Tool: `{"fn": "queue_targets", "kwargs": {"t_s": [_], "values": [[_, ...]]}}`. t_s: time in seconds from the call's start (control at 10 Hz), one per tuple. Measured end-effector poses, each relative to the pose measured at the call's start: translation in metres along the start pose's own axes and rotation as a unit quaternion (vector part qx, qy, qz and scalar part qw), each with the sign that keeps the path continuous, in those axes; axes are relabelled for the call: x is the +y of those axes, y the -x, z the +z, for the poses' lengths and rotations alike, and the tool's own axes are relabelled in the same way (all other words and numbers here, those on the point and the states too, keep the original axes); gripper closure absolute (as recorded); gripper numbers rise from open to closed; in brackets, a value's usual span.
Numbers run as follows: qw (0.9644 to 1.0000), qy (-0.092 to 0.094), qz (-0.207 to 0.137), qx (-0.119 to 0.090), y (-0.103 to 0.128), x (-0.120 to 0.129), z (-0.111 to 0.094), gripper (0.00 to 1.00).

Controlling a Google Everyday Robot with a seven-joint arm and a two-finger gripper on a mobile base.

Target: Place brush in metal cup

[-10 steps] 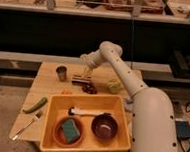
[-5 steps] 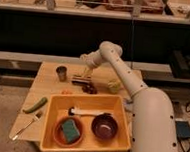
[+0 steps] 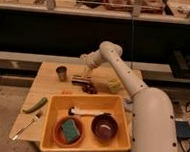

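The camera view shows a wooden bench (image 3: 47, 89) from the front. A white arm (image 3: 120, 67) comes up from the right side and bends down toward the far edge of the bench. The gripper (image 3: 83, 74) hangs well above the bench, near the middle of the far edge. I cannot tell if the gripper is spread or pressed together.

The metal cup (image 3: 61, 72) stands upright near the far left corner. It is just left of the gripper and does not touch it.

The brush (image 3: 88, 111) lies flat in a big yellow tub (image 3: 82, 148) that sits at the near edge. It lies along the far wall of the tub, with its dark head to the left and its white handle to the right. It is well apart from the metal cup.

Also in the tub are an orange bowl (image 3: 57, 132) with a green sponge (image 3: 70, 130) in it, and a dark red bowl (image 3: 104, 126) to its right.

By the left edge of the bench lie a long green thing (image 3: 35, 104) and a pale fork (image 3: 26, 126). A yellow-green round thing (image 3: 113, 85) sits near the far right corner.
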Motion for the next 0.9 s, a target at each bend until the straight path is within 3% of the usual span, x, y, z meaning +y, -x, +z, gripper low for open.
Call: {"fn": "queue_targets", "kwargs": {"t_s": [0.7,0.9], "values": [[1.0,-0.004,-0.007,0.002,0.004,0.001,-0.003,0.2],[0.9997,-0.007,-0.019,0.012,0.019,0.006,-0.019,0.2]]}}
